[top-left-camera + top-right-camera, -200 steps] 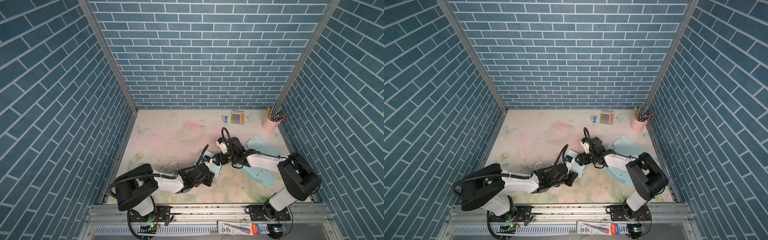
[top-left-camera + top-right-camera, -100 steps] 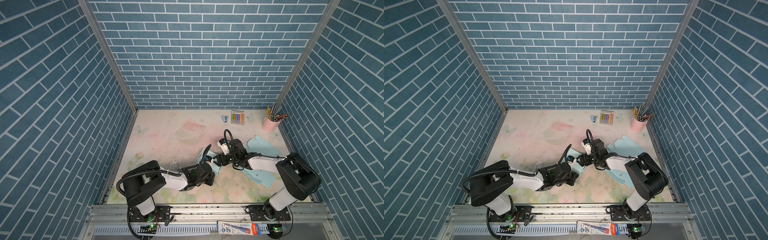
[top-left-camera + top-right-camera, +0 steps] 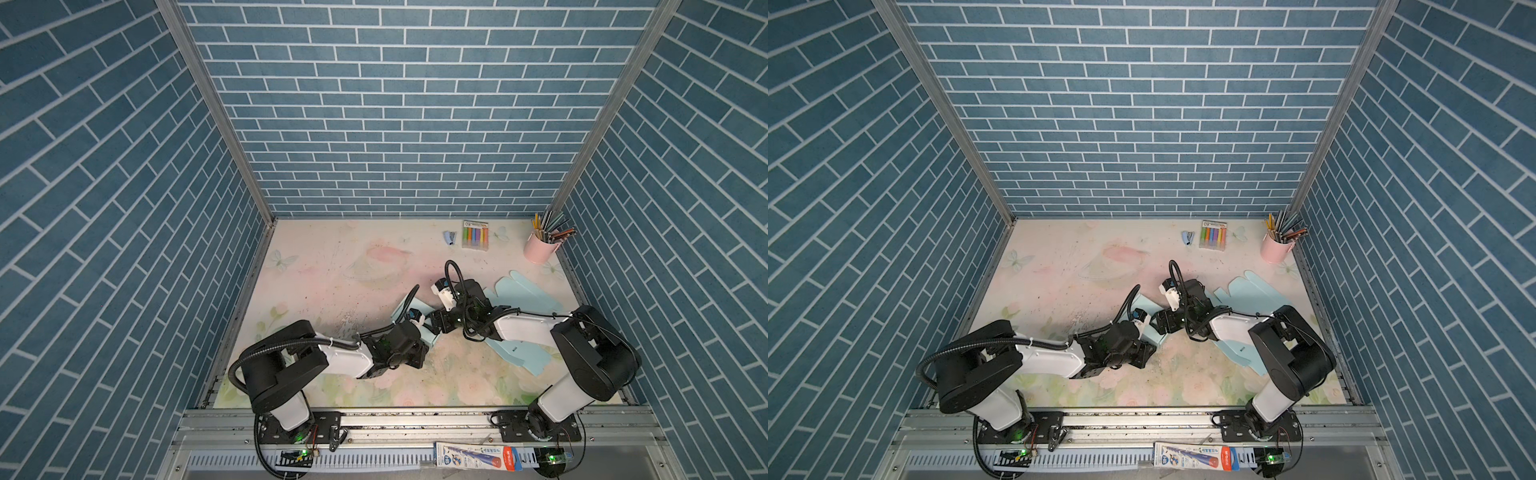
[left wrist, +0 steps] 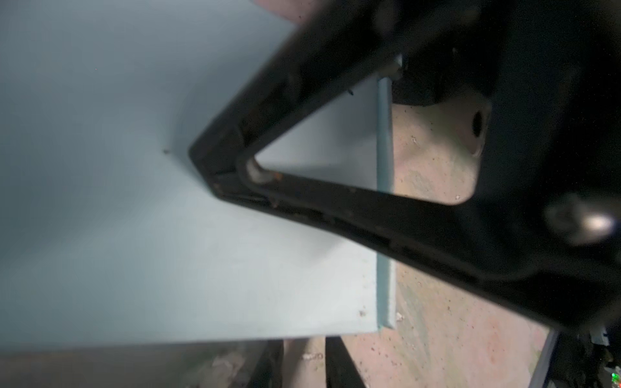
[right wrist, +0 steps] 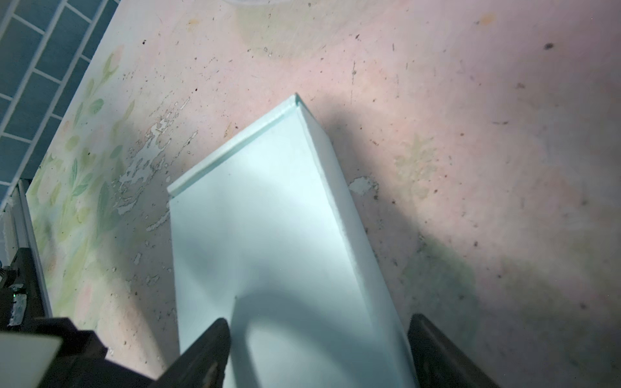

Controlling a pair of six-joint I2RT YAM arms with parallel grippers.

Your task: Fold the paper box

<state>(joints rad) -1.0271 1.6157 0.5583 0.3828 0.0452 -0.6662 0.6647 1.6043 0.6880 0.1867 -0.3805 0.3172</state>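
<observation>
Starting from the table's (image 3: 332,270) front edge, the left gripper (image 3: 415,358) lies low just beside the near long side of the paper box (image 5: 262,235). Its jaws are narrowly parted, with nothing seen between them. The box sits mid-table as a half-formed pale blue tube. Its long axis runs away from the right gripper (image 5: 319,349) toward the left edge. That gripper straddles the box's right end with jaws wide, but I cannot tell whether they squeeze it. The left arm likely suits side work and the right suits end flaps. Flat sheets (image 3: 528,291) lie farther right.
</observation>
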